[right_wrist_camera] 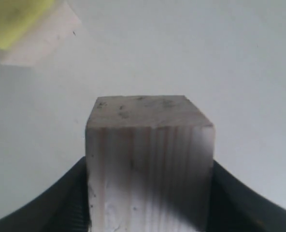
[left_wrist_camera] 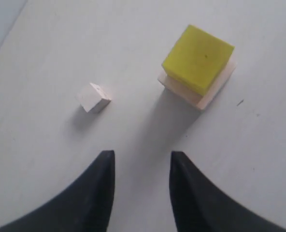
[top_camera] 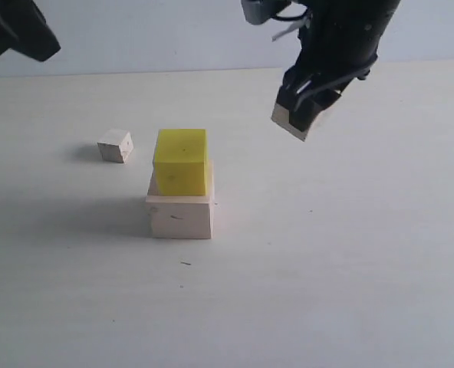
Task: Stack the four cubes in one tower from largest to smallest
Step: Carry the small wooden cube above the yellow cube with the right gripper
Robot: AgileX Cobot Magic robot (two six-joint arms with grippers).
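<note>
- While the right tool [top_camera: 302,113] hangs above the bench [top_camera: 350,276], its jaws are clamped on the medium wood cube [right_wrist_camera: 150,164], off to the right of the other cubes.
- Yellow cube [top_camera: 181,161] sits on the large wood cube [top_camera: 181,217], set toward its far edge.
- Small wood cube [top_camera: 115,146] lies alone on the bench, just left of them.
- Left tool [left_wrist_camera: 142,157] hovers with jaws apart, holding nothing.

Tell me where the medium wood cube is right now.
In the exterior view the medium wood cube is up at the right, clamped in the right hand above the table, apart from the yellow cube on the large cube.
</note>
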